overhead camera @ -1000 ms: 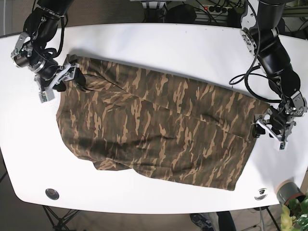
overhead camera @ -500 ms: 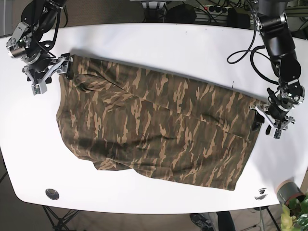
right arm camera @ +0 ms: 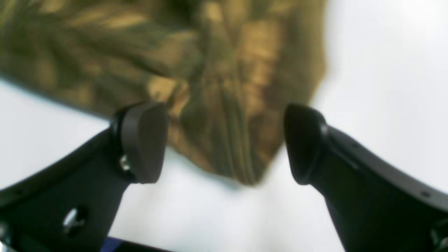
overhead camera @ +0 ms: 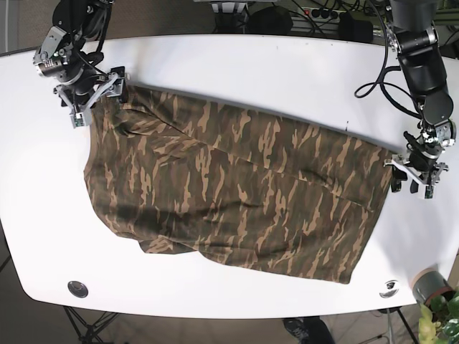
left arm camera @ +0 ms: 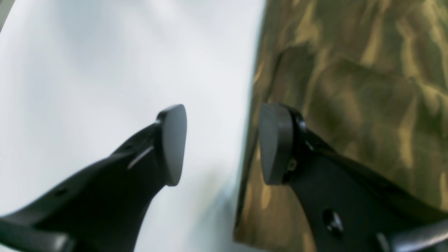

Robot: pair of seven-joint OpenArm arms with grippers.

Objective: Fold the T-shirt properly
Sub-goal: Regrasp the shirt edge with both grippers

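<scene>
White table under spread T-shirt; left gripper open, empty, straddling hem edge; right gripper open, empty, framing corner, likely for grasping.

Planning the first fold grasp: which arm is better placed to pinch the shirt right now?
The right gripper: its open fingers straddle a bunched corner of the T-shirt. The left gripper is open at the straight edge, one finger over cloth, the other over bare table.

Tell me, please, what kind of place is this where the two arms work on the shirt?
Probably a robotics lab or test workspace. A camouflage T-shirt lies spread on a plain white table, cables and a power strip run behind it, and a tripod base stands beneath.
</scene>
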